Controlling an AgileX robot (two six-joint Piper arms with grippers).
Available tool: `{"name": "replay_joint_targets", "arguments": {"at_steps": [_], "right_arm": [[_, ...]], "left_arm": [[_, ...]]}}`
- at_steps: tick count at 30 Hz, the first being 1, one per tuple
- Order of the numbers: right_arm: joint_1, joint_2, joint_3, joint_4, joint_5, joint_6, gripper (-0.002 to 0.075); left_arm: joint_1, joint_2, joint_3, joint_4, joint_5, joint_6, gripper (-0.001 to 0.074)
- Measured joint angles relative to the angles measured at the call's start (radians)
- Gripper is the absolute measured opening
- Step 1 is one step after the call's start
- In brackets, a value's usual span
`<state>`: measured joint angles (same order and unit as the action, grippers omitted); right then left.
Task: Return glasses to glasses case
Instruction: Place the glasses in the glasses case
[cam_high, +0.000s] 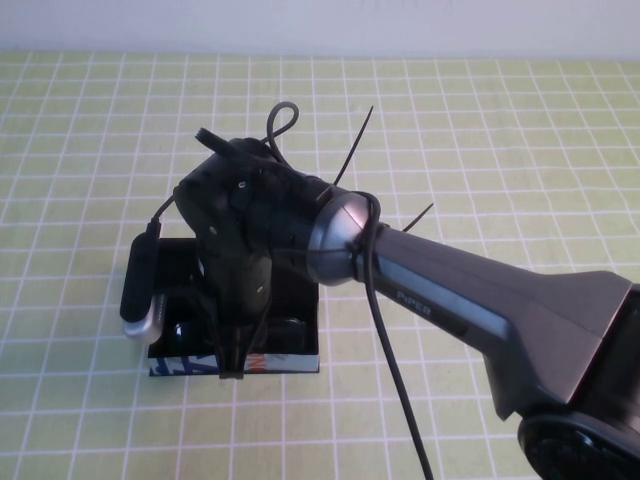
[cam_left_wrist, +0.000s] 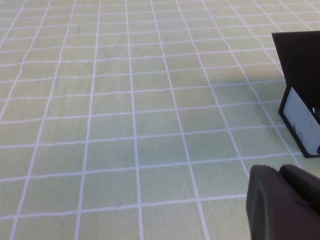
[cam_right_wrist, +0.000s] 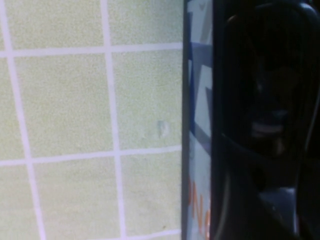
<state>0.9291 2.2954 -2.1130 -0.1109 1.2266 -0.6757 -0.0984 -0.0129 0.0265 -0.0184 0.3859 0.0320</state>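
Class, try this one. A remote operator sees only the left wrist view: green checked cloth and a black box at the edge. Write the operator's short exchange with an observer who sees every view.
Operator: My left gripper hangs over bare cloth, apart from that black box. Where is the other arm?
Observer: In the high view, the right gripper points down into the glasses case.
Operator: Are the glasses in?
Observer: The right wrist view shows a dark glossy shape inside the case, likely the glasses. I cannot tell whether they are held.
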Motion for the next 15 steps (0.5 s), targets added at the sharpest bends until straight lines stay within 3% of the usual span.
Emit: {"name": "replay_joint_targets", "arguments": {"at_steps": [8,15], "right_arm": [[-0.016,-0.06,0.0,-0.014,0.0,0.005,0.0241],[-0.104,-0.179,-0.001,0.016,0.006,0.152,0.0198]], "left_arm": [[0.0,0.0,0.0,0.0,0.0,0.0,-0.0002],[0.0,0.0,0.0,0.0,0.0,0.0,-0.0002]]}}
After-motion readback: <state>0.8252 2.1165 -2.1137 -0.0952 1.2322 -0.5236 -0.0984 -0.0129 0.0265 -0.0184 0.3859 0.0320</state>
